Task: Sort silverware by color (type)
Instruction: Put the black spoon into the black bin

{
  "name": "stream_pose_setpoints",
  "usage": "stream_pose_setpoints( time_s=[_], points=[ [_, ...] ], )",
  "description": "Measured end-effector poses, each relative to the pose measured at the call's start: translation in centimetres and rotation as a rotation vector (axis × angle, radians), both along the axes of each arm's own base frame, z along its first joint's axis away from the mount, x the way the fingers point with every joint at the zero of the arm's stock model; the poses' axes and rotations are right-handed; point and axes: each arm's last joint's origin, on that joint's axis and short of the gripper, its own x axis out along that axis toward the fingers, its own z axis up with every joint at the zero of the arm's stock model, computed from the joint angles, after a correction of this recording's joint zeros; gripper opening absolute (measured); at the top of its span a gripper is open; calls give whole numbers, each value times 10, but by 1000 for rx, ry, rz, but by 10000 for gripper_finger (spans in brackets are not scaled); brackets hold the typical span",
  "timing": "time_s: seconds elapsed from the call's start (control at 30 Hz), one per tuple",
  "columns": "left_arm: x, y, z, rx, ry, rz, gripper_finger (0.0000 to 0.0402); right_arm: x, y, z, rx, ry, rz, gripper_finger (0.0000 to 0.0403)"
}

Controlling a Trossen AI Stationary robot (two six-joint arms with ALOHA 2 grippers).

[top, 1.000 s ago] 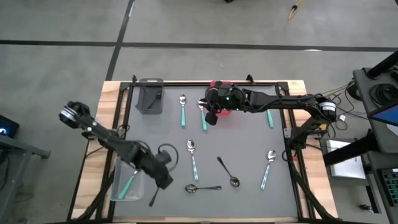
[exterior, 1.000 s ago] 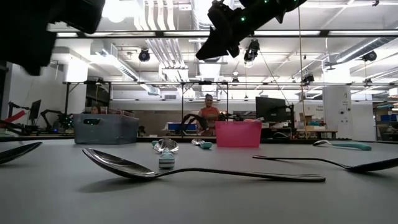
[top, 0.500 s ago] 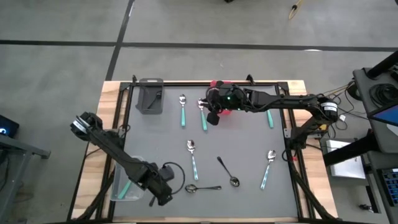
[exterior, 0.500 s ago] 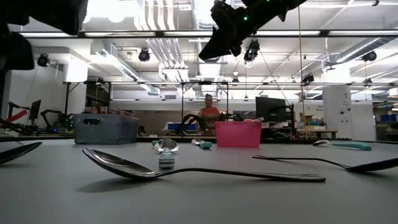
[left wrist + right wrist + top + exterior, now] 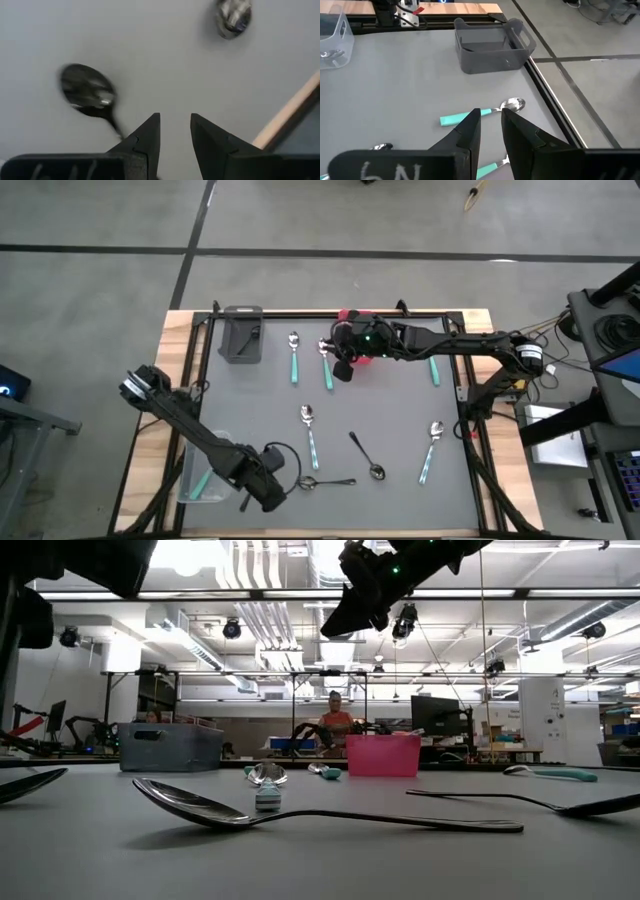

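My left gripper (image 5: 278, 483) (image 5: 175, 131) hangs open low over the grey mat near the front edge, fingers pointing down. A dark spoon (image 5: 326, 480) lies beside it, its bowl (image 5: 88, 93) just ahead of the fingers; nothing is between them. My right gripper (image 5: 340, 367) (image 5: 490, 122) hovers nearly closed, high at the back by the red bin (image 5: 352, 315), over a teal-handled spoon (image 5: 485, 112). More teal spoons (image 5: 294, 356) (image 5: 311, 436) (image 5: 430, 450) (image 5: 434, 370) and a dark spoon (image 5: 366, 455) lie flat on the mat.
A grey bin (image 5: 240, 334) stands at the back left, and a clear bin (image 5: 204, 480) holding a teal spoon sits on the mat's left front. Another dark spoon (image 5: 245, 501) lies by my left arm. Wooden table borders (image 5: 150, 450) frame the mat. People sit in the room behind (image 5: 335, 720).
My left gripper has swung toward the table's near edge and slightly right, sinking toward the dark spoon at the front. Its fingers have stayed open. The spoons have not moved.
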Motion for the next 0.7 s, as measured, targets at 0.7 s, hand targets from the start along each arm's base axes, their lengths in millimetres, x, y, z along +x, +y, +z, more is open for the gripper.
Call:
stream_pose_setpoints(
  time_s=[0.7],
  points=[
    [26,-47,-25,191,272,-127,165,-4,2,-17,32,44,-6,68]
  ],
)
